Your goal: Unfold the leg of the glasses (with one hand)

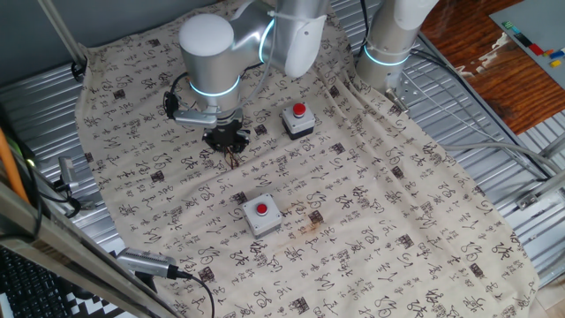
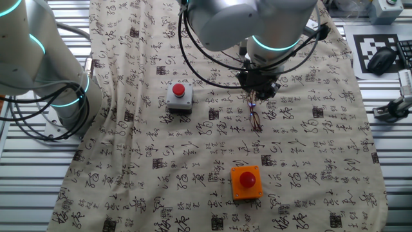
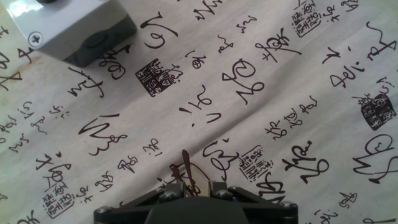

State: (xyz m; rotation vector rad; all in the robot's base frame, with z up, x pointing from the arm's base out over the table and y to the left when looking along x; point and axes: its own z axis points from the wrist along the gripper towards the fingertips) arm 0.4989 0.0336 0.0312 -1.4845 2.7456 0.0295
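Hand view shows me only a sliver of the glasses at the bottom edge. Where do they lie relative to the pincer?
Observer: The glasses lie on the printed cloth, reaching out from right under the pincer, which is low over their near end.
Operator: Is the grey box in my corner the only one out there?
Observer: No, there are three on the cloth. One button box sits off to the pincer's side, and a second box sits out past the glasses' far end.
Operator: Does any touch the glasses?
Observer: No, all stand well apart from them.
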